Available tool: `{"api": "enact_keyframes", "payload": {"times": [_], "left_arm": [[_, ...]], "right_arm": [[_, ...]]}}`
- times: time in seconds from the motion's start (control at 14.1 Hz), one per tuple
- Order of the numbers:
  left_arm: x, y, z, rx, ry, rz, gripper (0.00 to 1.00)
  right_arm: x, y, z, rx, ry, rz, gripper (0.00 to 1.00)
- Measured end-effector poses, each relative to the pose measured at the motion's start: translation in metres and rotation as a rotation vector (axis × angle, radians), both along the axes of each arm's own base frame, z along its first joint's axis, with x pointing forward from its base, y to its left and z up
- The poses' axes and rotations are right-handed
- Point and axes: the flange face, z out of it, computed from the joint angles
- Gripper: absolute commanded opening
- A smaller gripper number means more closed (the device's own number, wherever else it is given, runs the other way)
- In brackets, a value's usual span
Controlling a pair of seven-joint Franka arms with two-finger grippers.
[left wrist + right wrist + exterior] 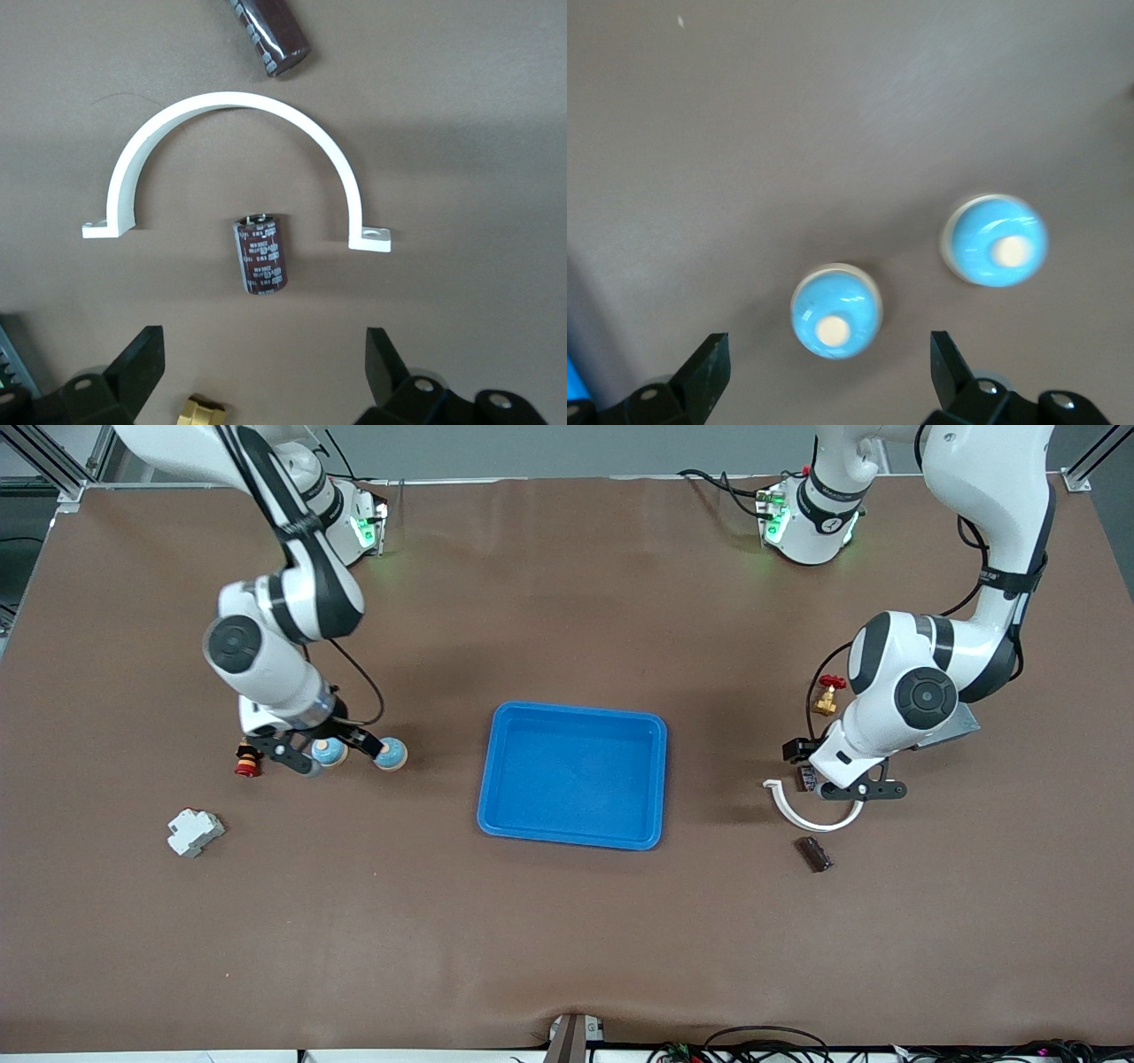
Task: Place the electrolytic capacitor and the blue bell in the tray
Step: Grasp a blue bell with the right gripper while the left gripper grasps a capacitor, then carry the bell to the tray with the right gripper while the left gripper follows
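The bright-blue tray (571, 775) lies empty mid-table. Two blue bells stand toward the right arm's end; one (330, 753) (835, 310) sits under my open right gripper (330, 749) (830, 350), just ahead of its fingertips. The other bell (391, 755) (997, 241) stands beside it, away from the tray. My open, empty left gripper (846, 788) (266, 354) hovers over a dark capacitor (260, 257) that lies inside a white half-ring clamp (811, 812) (239, 111). A second capacitor (813, 854) (270, 35) lies outside the clamp, nearer the front camera.
A brass valve with a red handle (828, 695) stands by the left arm; a brass part (202, 412) shows at the left wrist view's edge. A red, yellow and black stacked piece (248, 760) sits beside the right gripper. A white block (195, 832) lies nearer the front camera.
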Motion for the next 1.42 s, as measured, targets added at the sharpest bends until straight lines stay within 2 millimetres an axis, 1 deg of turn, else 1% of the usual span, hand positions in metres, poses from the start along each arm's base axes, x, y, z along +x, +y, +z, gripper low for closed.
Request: {"api": "enact_keyframes", "payload": {"times": [0.07,0.14,0.21,0.28,0.43,0.57,0.78,1.07,1.14,1.21,1.28,1.35,1.42], "left_arm": [[0.001,0.000,-0.006,-0.001,-0.004,-0.001,1.00],[0.002,-0.001,-0.014,-0.003,-0.008,-0.003,1.00],[0.002,-0.002,-0.022,-0.004,-0.008,-0.005,1.00],[0.002,-0.003,-0.031,-0.004,-0.005,-0.008,1.00],[0.001,-0.004,-0.047,-0.003,0.010,-0.023,1.00],[0.002,-0.004,-0.056,-0.003,0.021,-0.034,1.00],[0.004,-0.001,-0.061,-0.004,0.028,-0.048,1.00],[0.007,0.015,-0.065,-0.008,0.034,-0.051,1.00],[0.008,0.019,-0.065,-0.008,0.033,-0.046,1.00],[0.009,0.020,-0.065,-0.008,0.032,-0.044,1.00],[0.010,0.019,-0.066,-0.008,0.033,-0.045,1.00],[0.010,0.018,-0.067,-0.009,0.033,-0.046,1.00],[0.011,0.017,-0.070,-0.010,0.035,-0.047,1.00]], "right_arm": [[-0.002,0.009,-0.018,-0.002,0.000,-0.003,1.00],[-0.002,0.013,-0.032,-0.003,-0.001,-0.003,1.00],[-0.002,0.015,-0.041,-0.005,0.003,-0.003,1.00],[-0.002,0.014,-0.047,-0.007,0.006,-0.004,1.00],[-0.001,0.013,-0.047,-0.008,0.006,-0.005,1.00],[-0.001,0.013,-0.048,-0.010,0.010,-0.005,1.00],[-0.003,0.011,-0.055,-0.016,0.024,-0.007,1.00],[-0.004,0.009,-0.062,-0.021,0.035,-0.010,1.00],[-0.004,0.009,-0.062,-0.021,0.035,-0.010,0.90],[-0.004,0.009,-0.062,-0.021,0.035,-0.010,0.60],[-0.004,0.009,-0.063,-0.021,0.033,-0.009,0.20],[-0.003,0.009,-0.065,-0.020,0.030,-0.010,0.00],[-0.003,0.009,-0.067,-0.020,0.029,-0.010,0.00]]}}
